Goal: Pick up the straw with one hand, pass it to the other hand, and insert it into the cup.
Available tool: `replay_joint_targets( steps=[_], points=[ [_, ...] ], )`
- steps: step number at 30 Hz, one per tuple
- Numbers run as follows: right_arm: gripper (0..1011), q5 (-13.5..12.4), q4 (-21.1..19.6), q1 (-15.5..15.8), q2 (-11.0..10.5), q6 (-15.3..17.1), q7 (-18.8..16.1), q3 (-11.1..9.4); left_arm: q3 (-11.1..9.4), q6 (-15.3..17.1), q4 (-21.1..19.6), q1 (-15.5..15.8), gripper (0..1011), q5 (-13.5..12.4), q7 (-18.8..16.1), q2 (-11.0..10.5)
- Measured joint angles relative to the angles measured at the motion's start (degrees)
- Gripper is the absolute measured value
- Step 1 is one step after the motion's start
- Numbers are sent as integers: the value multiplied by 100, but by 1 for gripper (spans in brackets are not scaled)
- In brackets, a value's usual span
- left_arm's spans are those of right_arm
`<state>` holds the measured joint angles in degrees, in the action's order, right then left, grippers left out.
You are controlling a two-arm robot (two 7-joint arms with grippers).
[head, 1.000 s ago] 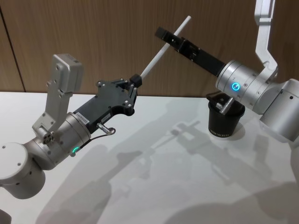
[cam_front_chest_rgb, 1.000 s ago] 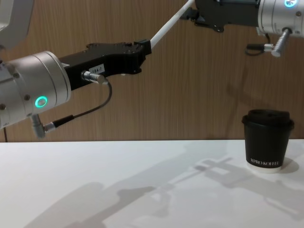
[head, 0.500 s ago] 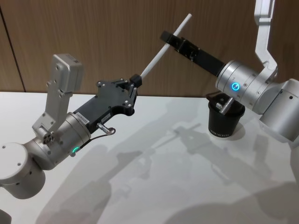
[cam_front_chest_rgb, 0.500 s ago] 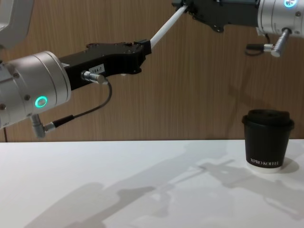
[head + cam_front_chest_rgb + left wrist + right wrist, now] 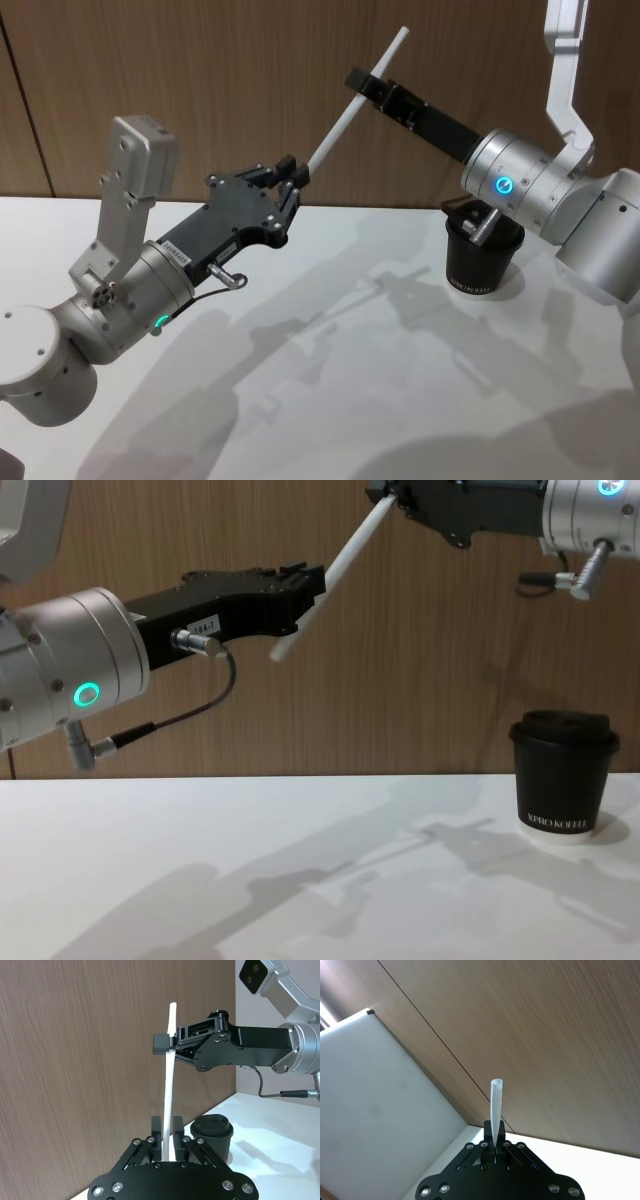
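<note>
The white straw (image 5: pixel 345 110) hangs slanted in the air above the table. My right gripper (image 5: pixel 362 82) is shut on its upper part, also seen as right gripper (image 5: pixel 167 1042) and right gripper (image 5: pixel 495 1132). My left gripper (image 5: pixel 292 175) stands open around the straw's lower end, its fingers apart on either side of the straw (image 5: pixel 167 1090). In the chest view the straw (image 5: pixel 340 565) ends free just below the left gripper (image 5: pixel 310 580). The black lidded cup (image 5: pixel 483 255) stands on the table at the right, below the right wrist; the cup (image 5: pixel 562 775) is upright.
The white table (image 5: pixel 350 400) spreads below both raised arms. A brown wooden wall (image 5: pixel 200 90) runs along the table's far edge. A grey cable (image 5: pixel 190 715) loops under the left wrist.
The right gripper closed on the straw's upper part. The left gripper's fingers then opened and let go of the lower end, which now shows free below them.
</note>
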<state>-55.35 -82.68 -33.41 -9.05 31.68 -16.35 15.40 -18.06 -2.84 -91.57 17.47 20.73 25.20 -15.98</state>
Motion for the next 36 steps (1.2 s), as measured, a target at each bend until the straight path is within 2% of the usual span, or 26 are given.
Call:
replay_joint_targets(
  steps=[8,9,12,13,16,19,20,27,30,36],
  points=[
    [6,0,0,0,-3,0,2,9,0,0,0,0,344,0,0,0],
    [6,0,0,-1,-5,-1,2,12,0,0,0,0,405,0,0,0],
    [6,19,-10,-14,-19,-8,8,43,0,0,0,0,463,0,0,0],
    [6,46,-15,-21,-31,-14,14,61,0,0,0,0,530,0,0,0],
    [6,104,-37,-43,-60,-28,32,109,0,0,0,0,633,0,0,0],
    [6,198,-74,-80,-108,-36,59,186,0,0,0,0,693,1,0,0],
    [6,246,-93,-101,-133,-37,74,225,0,0,0,0,750,0,0,0],
    [6,505,-215,-219,-284,-10,165,432,0,0,0,0,948,0,0,0],
    [6,632,-277,-284,-360,23,216,529,0,0,0,0,1002,0,0,0],
    [6,866,-427,-417,-523,125,341,723,0,0,0,0,999,0,0,0]
  ],
)
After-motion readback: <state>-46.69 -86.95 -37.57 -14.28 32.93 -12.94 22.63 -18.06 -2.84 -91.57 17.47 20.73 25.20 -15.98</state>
